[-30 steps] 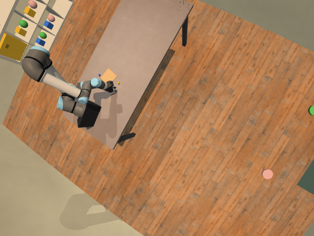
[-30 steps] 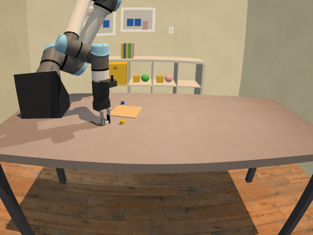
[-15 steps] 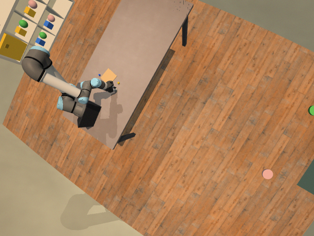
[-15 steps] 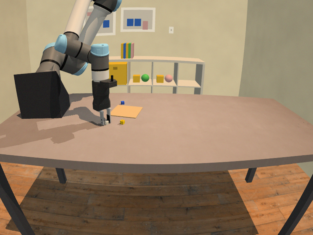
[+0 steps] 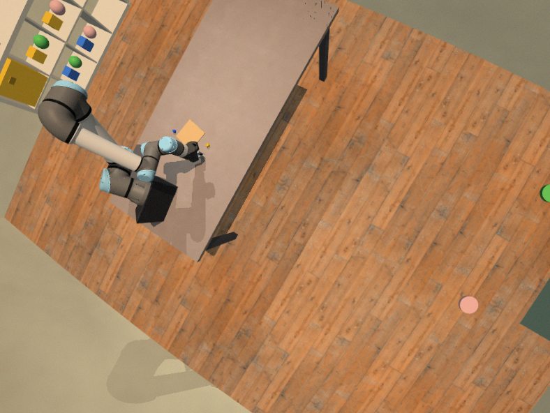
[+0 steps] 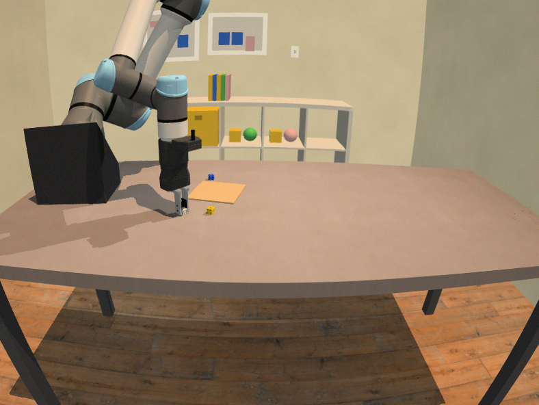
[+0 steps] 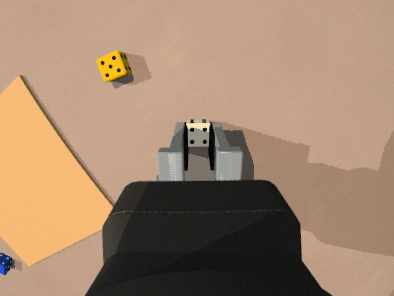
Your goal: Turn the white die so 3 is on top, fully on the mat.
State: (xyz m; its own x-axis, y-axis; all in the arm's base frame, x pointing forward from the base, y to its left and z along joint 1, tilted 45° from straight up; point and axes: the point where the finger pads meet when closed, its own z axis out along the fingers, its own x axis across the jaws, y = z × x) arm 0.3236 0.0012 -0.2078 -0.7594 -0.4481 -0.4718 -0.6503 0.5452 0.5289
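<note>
Through the wrist view I see my gripper [image 5: 201, 155] [image 6: 182, 208] [image 7: 198, 136] closed on the white die [image 6: 185, 211] [image 7: 198, 136], pads against opposite sides, likely to steady it for turning; a four-pip face looks toward the camera. The die sits low at the table [image 5: 239, 66] [image 6: 326, 230] [image 7: 280, 65], off the orange mat [image 5: 190, 132] [image 6: 217, 192] [image 7: 45, 175]; the yellow die [image 5: 207, 145] [image 6: 211, 210] [image 7: 111, 66] stands apart, leaving finger room.

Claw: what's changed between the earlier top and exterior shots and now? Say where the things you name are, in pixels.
The claw [image 5: 201, 156] [image 6: 182, 211] [image 7: 198, 136] has narrowed: its fingers have moved in toward each other and now grip the white die [image 6: 185, 211] [image 7: 198, 136] from both sides. Arm pose, yellow die [image 5: 207, 145] [image 6: 211, 210] [image 7: 112, 67], blue die [image 5: 174, 130] [image 6: 211, 176] [image 7: 5, 263] and mat [image 5: 190, 131] [image 6: 217, 192] [image 7: 45, 180]: no visible change.
</note>
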